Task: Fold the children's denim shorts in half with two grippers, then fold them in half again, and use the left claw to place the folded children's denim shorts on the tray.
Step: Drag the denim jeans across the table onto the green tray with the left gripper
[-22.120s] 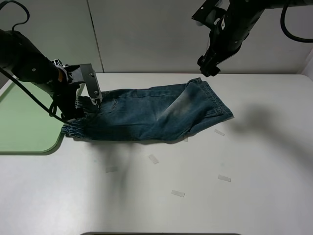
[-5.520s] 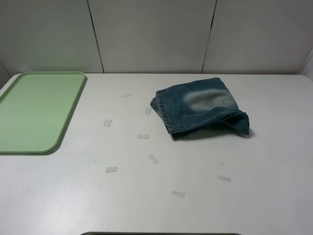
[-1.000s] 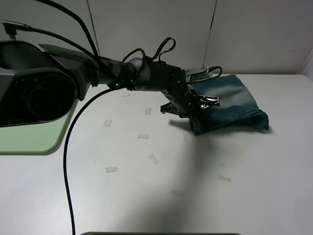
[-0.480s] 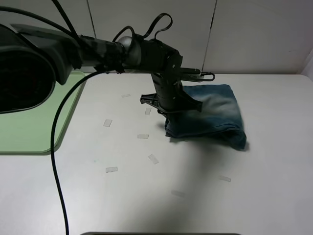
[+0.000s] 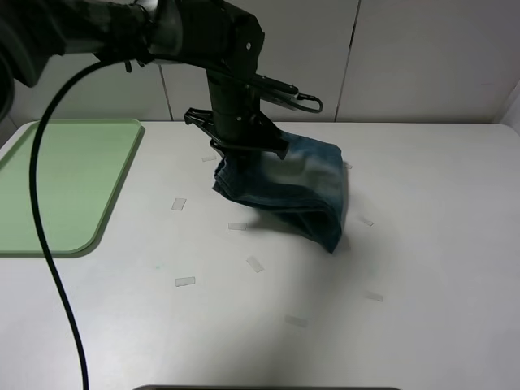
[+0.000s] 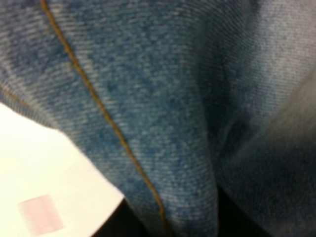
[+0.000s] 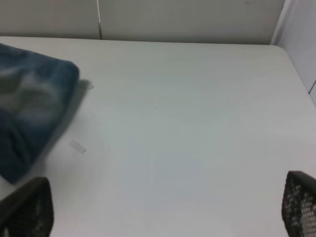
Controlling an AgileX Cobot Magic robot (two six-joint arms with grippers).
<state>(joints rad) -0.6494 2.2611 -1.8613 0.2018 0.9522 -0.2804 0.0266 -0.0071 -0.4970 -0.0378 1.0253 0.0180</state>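
shorts [image 5: 296, 183] clamped in left gripper [image 5: 244, 150]

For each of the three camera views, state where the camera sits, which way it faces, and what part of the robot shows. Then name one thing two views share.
Exterior high: mounted above the table's near edge, looking down and across the table; shows the left arm lifting the denim shorts.
Left wrist: on the left arm, pressed close to the denim shorts; almost no robot visible.
Right wrist: on the right arm, looking low across the table; both open fingertips show.
Shared: the shorts appear in all three views.
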